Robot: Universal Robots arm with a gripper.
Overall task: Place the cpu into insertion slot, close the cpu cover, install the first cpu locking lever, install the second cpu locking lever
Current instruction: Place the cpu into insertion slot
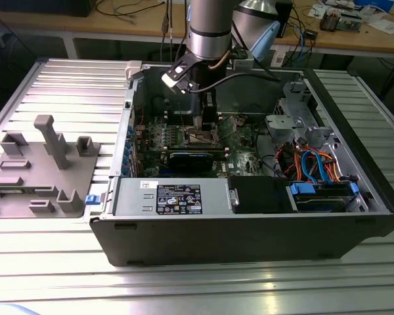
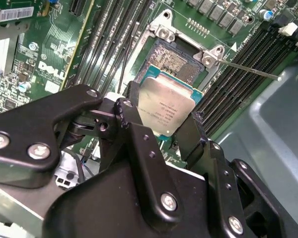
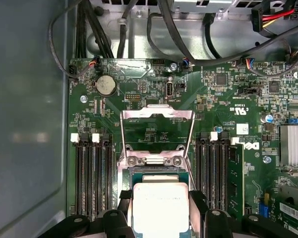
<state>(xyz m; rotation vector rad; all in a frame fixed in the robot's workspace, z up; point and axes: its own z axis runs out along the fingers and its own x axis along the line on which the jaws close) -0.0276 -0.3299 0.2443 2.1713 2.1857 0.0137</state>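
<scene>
A table (image 1: 65, 85) of parallel ribbed aluminium profiles is shown as the work surface, with pale patches of light reflected along its near edge. A grey moulded fixture tray (image 1: 39, 164) is seen resting on it at the exterior view's left. Behind the table, a wooden workbench (image 1: 118, 26) strewn with cables (image 1: 128, 8) is set.

Masked in the second wrist view by the fingers (image 2: 139, 139): two edges of the cpu (image 2: 165, 105), with perhaps half of the insertion slot (image 2: 175, 62) buried beneath it. Cropped by the picture's edge in the first wrist view: the cpu's near side and most of the gripper (image 3: 161, 201). Too small in the exterior view, below the arm (image 1: 209, 39) cropped at the upper edge, to judge the gap between cpu and insertion slot.
</scene>
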